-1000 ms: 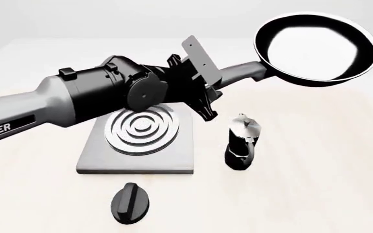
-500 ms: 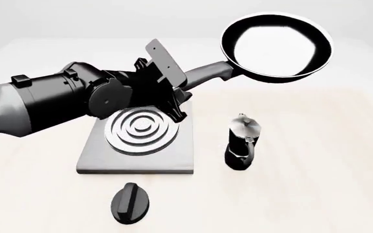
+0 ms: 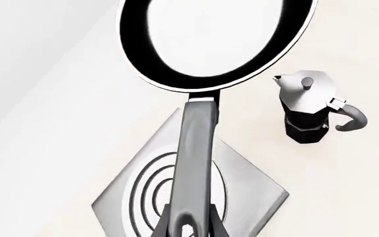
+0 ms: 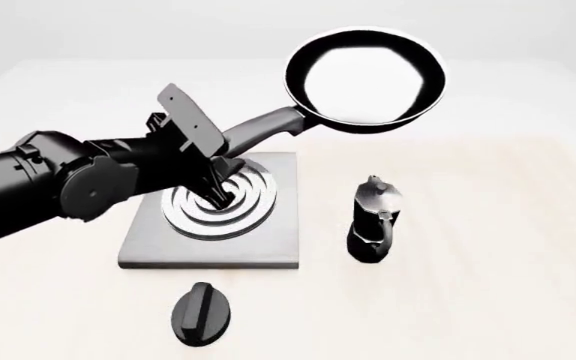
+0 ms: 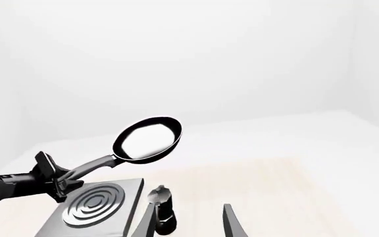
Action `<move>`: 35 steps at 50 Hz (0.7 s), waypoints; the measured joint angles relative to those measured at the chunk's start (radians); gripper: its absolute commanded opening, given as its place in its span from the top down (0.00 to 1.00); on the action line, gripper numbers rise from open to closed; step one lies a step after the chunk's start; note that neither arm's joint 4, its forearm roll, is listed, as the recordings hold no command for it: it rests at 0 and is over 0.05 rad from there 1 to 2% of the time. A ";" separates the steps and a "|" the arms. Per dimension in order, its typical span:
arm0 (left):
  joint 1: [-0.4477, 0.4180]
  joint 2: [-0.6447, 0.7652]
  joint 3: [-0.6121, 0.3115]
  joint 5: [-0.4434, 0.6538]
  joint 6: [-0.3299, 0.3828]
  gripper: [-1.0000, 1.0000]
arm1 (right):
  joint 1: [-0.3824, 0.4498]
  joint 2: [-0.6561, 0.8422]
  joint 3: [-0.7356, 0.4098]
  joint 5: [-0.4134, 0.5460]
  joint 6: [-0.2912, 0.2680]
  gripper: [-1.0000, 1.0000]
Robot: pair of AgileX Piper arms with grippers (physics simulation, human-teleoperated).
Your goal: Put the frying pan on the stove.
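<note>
The frying pan (image 4: pixel 366 79) is black with a pale glossy inside, held in the air beyond the stove's far right corner, above the table. My left gripper (image 4: pixel 226 161) is shut on the end of its long grey handle (image 4: pixel 263 126), above the stove's rings. The stove (image 4: pixel 268 240) is a grey slab with silver rings lying flat on the table. In the left wrist view the pan (image 3: pixel 209 39) and handle (image 3: pixel 196 158) run out over the stove (image 3: pixel 252 195). My right gripper (image 5: pixel 188 224) is open and empty, well back from the pan (image 5: pixel 146 139) and the stove (image 5: pixel 94 207).
A black-and-silver moka pot (image 4: pixel 373 221) stands just right of the stove, below the pan; it also shows in the left wrist view (image 3: pixel 308 106) and the right wrist view (image 5: pixel 163 207). A black oval knob (image 4: pixel 203 313) lies in front of the stove.
My left arm has pulled back to the left with the pan in its grip. The pan has moved left, from beyond the moka pot toward the stove.
</note>
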 measured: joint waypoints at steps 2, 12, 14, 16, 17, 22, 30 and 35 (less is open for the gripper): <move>0.010 -0.019 0.026 -0.006 0.000 1.00 | 0.000 0.000 0.000 0.000 0.000 0.00; 0.055 -0.124 0.161 -0.024 -0.005 1.00 | 0.002 0.000 0.001 0.000 0.004 0.00; 0.063 -0.144 0.182 -0.025 -0.008 1.00 | 0.002 0.000 0.001 0.000 0.004 0.00; 0.072 -0.165 0.202 -0.026 -0.010 1.00 | 0.002 0.000 0.001 0.000 0.005 0.00; 0.076 -0.176 0.212 -0.025 -0.011 1.00 | 0.002 0.000 0.001 0.000 0.006 0.00; 0.100 -0.231 0.261 -0.022 -0.017 1.00 | 0.002 0.000 0.001 0.000 0.008 0.00; 0.135 -0.306 0.348 -0.028 -0.026 1.00 | 0.002 0.000 0.002 0.000 0.010 0.00; 0.150 -0.350 0.405 -0.033 -0.030 1.00 | 0.001 0.000 0.002 0.000 0.010 0.00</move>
